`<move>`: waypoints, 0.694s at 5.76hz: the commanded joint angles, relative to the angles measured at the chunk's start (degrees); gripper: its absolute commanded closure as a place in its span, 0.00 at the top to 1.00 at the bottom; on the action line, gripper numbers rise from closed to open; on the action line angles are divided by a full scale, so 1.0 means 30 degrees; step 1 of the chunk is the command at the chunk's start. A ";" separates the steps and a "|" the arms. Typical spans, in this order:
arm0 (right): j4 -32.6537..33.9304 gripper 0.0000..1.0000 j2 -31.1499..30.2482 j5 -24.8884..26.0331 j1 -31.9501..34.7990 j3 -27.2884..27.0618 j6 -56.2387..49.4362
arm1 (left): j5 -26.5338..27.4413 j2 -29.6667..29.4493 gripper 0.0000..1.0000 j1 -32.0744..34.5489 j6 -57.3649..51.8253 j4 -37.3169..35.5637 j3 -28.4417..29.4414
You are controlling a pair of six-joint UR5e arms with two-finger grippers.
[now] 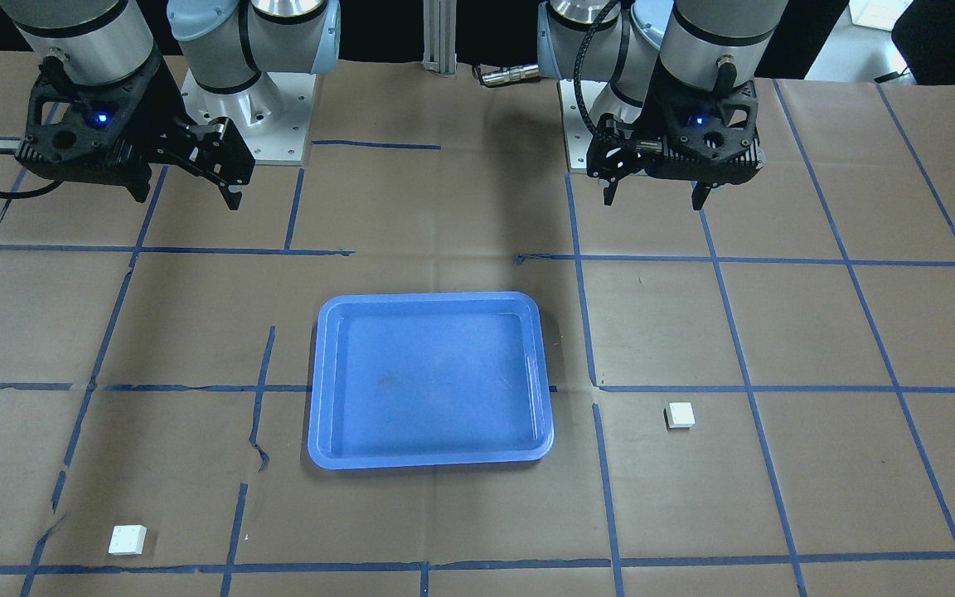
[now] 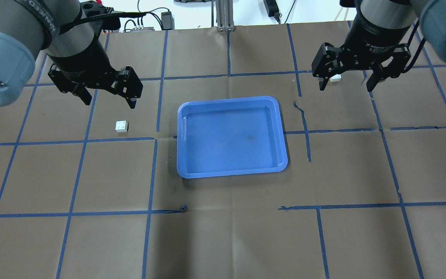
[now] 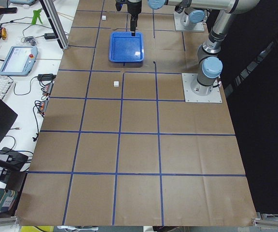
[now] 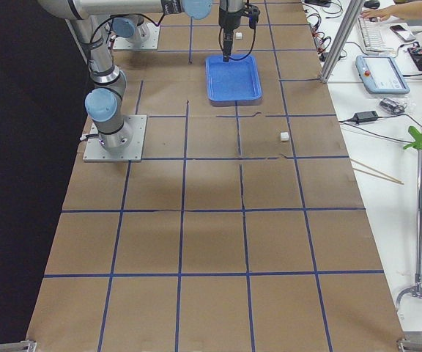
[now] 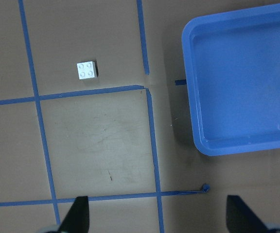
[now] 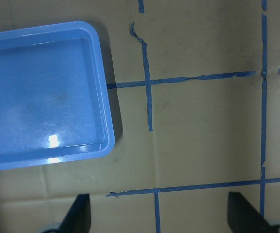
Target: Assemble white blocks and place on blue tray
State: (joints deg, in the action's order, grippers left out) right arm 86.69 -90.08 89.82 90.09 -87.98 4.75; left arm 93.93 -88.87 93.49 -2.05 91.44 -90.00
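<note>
Blocks (image 2: pixel 122 126) sit at tray's (image 2: pixel 230 135) 9 and 2 o'clock. If you misalign left gripper (image 2: pixel 110 103) or right gripper (image 2: pixel 345 87), both open, you'll knock one away.

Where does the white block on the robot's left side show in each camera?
Front-facing: white block right of the blue tray.
Overhead: block left of tray.
Exterior left: block nearer than tray.
Exterior right: block beyond tray.
Left wrist: block upper left.
Right wrist: absent.
Shared landmark: the tray.

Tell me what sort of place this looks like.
Most likely a robotics lab workcell: robot arms are bolted onto a paper-covered table gridded with blue tape, and a side bench holds a teach pendant.
</note>
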 commanded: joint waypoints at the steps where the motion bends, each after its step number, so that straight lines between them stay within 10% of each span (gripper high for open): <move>1: -0.0011 1.00 -0.0004 0.0000 0.0000 -0.0029 0.0000 | 0.0007 -0.0197 1.00 -0.0135 0.0009 0.0134 0.0118; 4: 0.0019 1.00 0.0026 -0.0262 0.0000 -0.0204 0.0029 | 0.0007 -0.2324 0.99 -0.2881 -0.0807 -0.0125 0.0321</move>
State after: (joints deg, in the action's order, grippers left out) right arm 86.74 -90.03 89.48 90.09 -88.36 4.77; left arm 93.91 -92.60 87.57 -3.34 91.97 -89.55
